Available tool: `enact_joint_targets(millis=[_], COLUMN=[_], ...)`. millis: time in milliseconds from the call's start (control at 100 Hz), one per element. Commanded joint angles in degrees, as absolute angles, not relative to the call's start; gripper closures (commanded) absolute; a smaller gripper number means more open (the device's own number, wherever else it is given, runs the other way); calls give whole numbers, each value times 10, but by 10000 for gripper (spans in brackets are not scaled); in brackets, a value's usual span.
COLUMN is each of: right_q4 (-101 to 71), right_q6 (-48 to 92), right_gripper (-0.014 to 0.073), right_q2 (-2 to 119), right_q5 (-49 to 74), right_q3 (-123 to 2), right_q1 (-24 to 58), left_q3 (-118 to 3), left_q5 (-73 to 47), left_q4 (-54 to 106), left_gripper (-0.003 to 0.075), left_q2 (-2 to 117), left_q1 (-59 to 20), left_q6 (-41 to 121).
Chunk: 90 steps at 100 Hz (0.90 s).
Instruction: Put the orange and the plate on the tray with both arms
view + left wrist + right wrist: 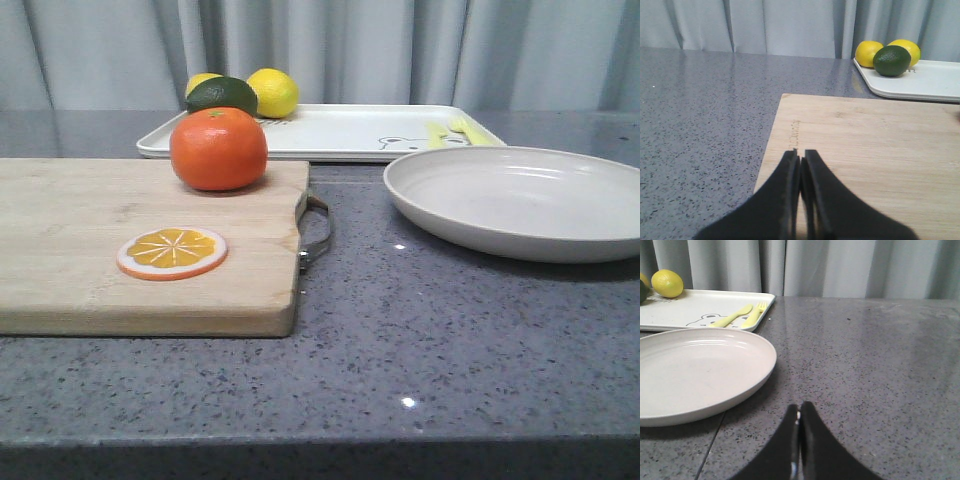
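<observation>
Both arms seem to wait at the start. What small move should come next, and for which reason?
Probably both grippers should open first. The left gripper is shut above the cutting board, empty, and the orange sits on that board untouched. The right gripper is shut too, beside the plate, which lies on the counter before the tray. Shut fingers cannot take either.

The plate (520,200) and cutting board (120,250) run off-frame.

Seen on a grey countertop (420,340): orange (218,148) and orange slice (172,252) atop wooden cutting board (120,290), empty plate (520,200) beside it, tray (340,130) behind holding lemons (272,92), lime (221,94).
</observation>
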<state>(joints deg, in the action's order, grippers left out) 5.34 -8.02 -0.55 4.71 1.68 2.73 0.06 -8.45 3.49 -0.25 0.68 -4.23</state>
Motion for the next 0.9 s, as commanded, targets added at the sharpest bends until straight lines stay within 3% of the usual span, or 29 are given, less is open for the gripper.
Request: enact_joint_targets(millis=[0, 680, 890], right_q4=[58, 58, 58], right_q6=[-79, -79, -79], right_gripper=[631, 631, 631], right_q2=[-13, -13, -13], right_q5=[5, 4, -60], right_q3=[4, 4, 4], right_q1=[27, 27, 27], left_q3=[6, 6, -4], left_q5=[-41, -26, 6], left_q4=[35, 35, 40], left_gripper=[740, 741, 741], left_q2=[-21, -21, -21], left_q1=[7, 7, 7], left_q6=[-47, -47, -47])
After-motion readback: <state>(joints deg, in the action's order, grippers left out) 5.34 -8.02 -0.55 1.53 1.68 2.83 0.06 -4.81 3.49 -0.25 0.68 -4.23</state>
